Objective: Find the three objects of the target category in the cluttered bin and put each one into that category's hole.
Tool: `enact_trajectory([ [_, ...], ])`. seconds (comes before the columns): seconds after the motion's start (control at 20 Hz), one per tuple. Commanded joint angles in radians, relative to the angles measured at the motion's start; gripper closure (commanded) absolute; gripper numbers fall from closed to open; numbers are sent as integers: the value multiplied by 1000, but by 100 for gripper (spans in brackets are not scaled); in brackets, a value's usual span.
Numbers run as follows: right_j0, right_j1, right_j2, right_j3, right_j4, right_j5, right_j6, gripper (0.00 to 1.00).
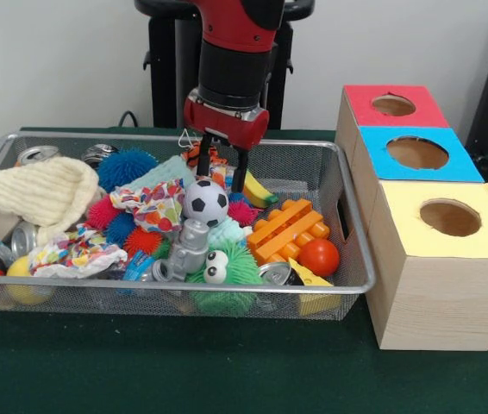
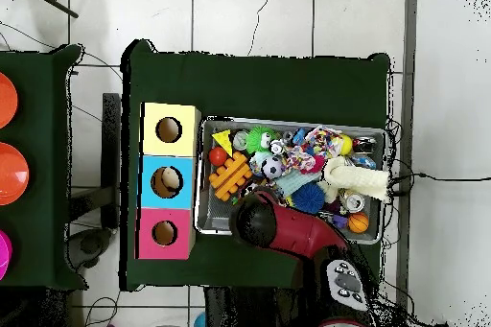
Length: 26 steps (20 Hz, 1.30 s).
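Observation:
A wire mesh bin (image 1: 358,226) holds mixed clutter: a small soccer ball (image 1: 205,201), an orange plastic brick (image 1: 289,230), a red ball (image 1: 319,257), a green fuzzy toy with googly eyes (image 1: 227,276), a grey toy robot (image 1: 188,246) and blue and pink spiky balls (image 1: 126,168). My gripper (image 1: 222,170) reaches down into the back of the bin just behind the soccer ball. It is open, with something orange showing between its fingers (image 1: 240,177). From overhead the arm (image 2: 283,229) hides the gripper; the soccer ball (image 2: 272,167) and brick (image 2: 230,177) show beside it.
A wooden box beside the bin has three round holes, topped red (image 1: 393,105), blue (image 1: 417,153) and yellow (image 1: 450,217). A cream knitted cloth (image 1: 33,194), patterned cloths (image 1: 153,205) and drink cans (image 1: 37,155) fill the bin's other end. Orange discs (image 2: 8,172) sit on a neighbouring table.

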<state>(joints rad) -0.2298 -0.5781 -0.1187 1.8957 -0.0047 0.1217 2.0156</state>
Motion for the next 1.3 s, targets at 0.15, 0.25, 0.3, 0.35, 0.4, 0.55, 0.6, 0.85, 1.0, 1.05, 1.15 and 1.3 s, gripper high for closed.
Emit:
enact_trajectory([
  [0.15, -5, 20, 32, 39, 48, -3, 186, 0],
  [0.25, -12, 25, 37, 37, 44, -8, 181, 0],
  [0.3, -18, 32, 43, 37, 39, -19, 178, 0],
  [0.35, -24, 40, 48, 37, 34, -30, 175, 0],
  [0.4, -28, 46, 51, 36, 30, -37, 174, 0],
  [0.55, -36, 52, 58, 36, 25, -46, 170, 0],
  [0.6, -39, 52, 60, 35, 24, -47, 168, 0],
  [0.85, -69, 47, 88, 82, -9, -150, 186, 0],
  [1.0, -59, 10, 69, 119, -16, -153, 184, 0],
  [1.05, -52, -3, 61, 130, -17, -151, 183, 0],
  [1.15, -36, -24, 47, 148, -11, -147, 182, 0],
  [1.3, -21, -47, 36, 160, 5, -128, 177, 0],
])
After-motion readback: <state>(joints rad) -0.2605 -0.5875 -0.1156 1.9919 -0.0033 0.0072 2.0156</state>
